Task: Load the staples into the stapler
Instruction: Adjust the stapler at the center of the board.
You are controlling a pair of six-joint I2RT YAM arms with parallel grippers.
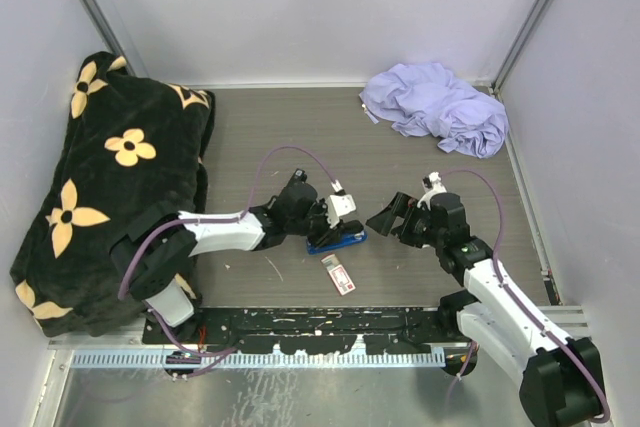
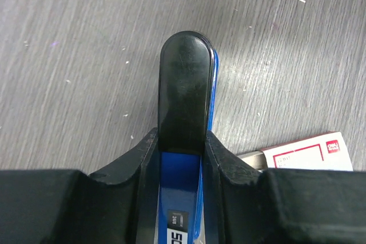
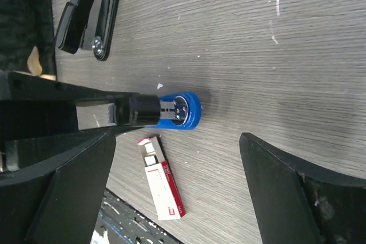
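The box (image 1: 338,274) of staples lies flat on the table (image 1: 260,137), just beside the stapler (image 1: 336,240) at its 6 o'clock. It is thin card, white with a red label, long and narrow, and one end flap stands open. It is probably very light and easy to crush, and likely to skate on the smooth wood-grain top. The best hold looks to be a gentle pinch across the two long sides near the middle, with the open end kept level so nothing slides out. The metal strips inside would be stiff but brittle and prone to snapping into pieces.

The stapler is hard plastic, with a glossy black upper arm and rounded nose over a blue base. It should be rigid, fairly slick and hinged.

The left gripper (image 2: 182,141) pinches the stapler by its flanks around the middle. The right gripper (image 3: 178,139) hangs at the stapler's 3 o'clock with its claw spread wide, holding nothing.

A second, black stapler (image 3: 91,10) lies apart. A plush black blanket (image 1: 110,177) with yellow flowers sits at 9 o'clock and a crumpled lilac cloth (image 1: 435,107) at 1 o'clock.
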